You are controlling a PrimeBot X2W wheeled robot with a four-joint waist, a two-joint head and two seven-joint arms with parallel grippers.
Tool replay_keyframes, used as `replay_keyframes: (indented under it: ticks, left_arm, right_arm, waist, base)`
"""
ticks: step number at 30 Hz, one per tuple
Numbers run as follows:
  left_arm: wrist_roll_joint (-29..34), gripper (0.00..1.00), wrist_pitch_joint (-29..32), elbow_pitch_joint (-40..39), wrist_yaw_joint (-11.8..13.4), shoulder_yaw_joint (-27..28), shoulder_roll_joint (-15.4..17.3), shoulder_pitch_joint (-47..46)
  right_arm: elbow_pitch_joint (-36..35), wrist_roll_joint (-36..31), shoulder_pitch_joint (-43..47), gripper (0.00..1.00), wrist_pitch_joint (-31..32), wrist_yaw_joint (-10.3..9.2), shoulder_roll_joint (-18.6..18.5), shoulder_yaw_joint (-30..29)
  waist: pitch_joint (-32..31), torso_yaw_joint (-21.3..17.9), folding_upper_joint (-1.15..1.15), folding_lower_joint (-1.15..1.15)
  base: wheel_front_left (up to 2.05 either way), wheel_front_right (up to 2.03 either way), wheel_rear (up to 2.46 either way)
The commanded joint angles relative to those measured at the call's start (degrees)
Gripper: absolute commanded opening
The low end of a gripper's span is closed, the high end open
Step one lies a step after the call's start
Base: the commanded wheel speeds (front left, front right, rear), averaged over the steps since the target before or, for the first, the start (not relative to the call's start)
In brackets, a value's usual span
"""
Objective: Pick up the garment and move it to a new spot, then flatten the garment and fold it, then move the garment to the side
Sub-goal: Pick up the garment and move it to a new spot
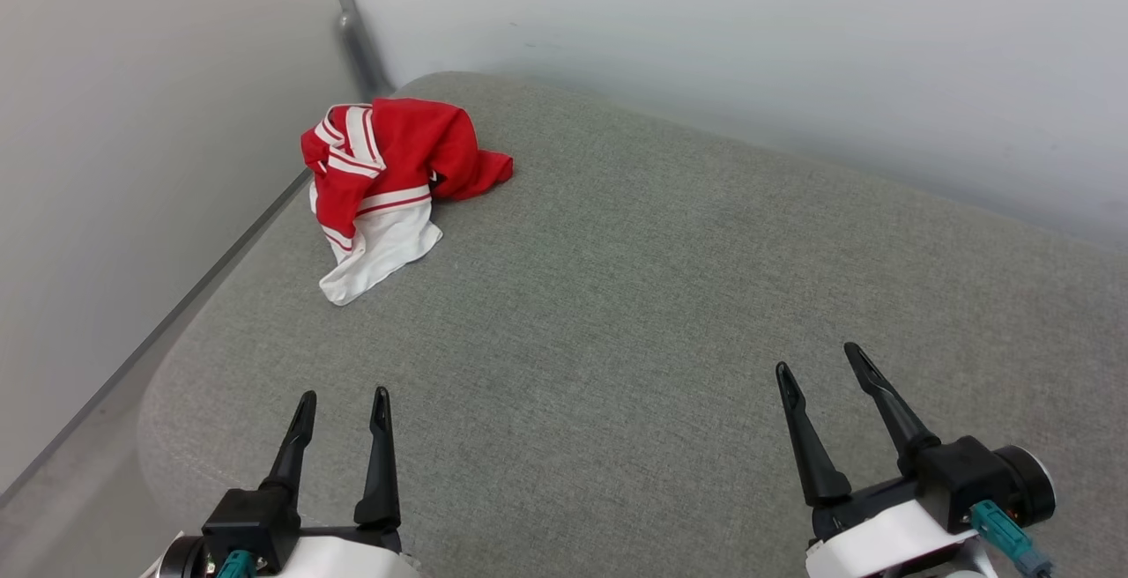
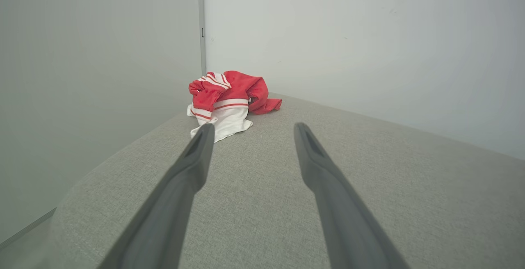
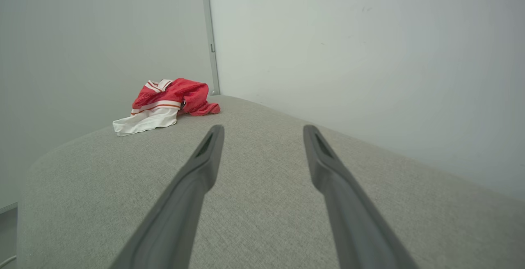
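The garment lies crumpled in a heap at the far left corner of the grey fabric surface: red cloth, red-and-white striped trim, a white sleeve spilling toward me. It also shows ahead in the left wrist view and to the upper left in the right wrist view. My left gripper hovers open near the front edge, well short of the garment, nothing between its fingers. At the lower right my right gripper is open too and holds nothing. Both sets of fingers point toward the far wall.
Pale walls close in the surface on the left and at the back, meeting at a grey corner strip. The surface's rounded left edge drops to a strip of floor beside the left wall.
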Motion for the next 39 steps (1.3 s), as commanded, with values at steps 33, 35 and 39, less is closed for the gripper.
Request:
replay_keyframes:
  ticks: [33, 35, 39]
  left_arm:
    - [-11.1, 1.0, 20.9, 28.9, -8.0, 8.3, 22.4, -37.1]
    - [-14.3, 1.0, 27.1, 29.3, -8.0, 7.4, 25.9, -40.8]
    - [-20.3, 1.0, 38.1, 29.8, -7.9, 4.6, 32.8, -45.7]
  right_arm:
    - [-9.7, -7.0, -8.3, 1.0, -0.1, -0.02, -5.4, 2.0]
    - [-10.6, -7.1, -8.7, 1.0, -0.1, -0.02, -5.7, 1.8]
    - [-11.8, -7.2, -9.4, 1.0, -0.1, -0.02, -5.9, 1.8]
  waist:
    - [24.5, -13.3, 0.0, 0.0]
    - [26.3, -14.4, 0.0, 0.0]
    - [29.8, -16.5, 0.0, 0.0]
  base:
    - [0.0, 0.0, 0.0]
    - [0.0, 0.0, 0.0]
    - [0.0, 0.0, 0.0]
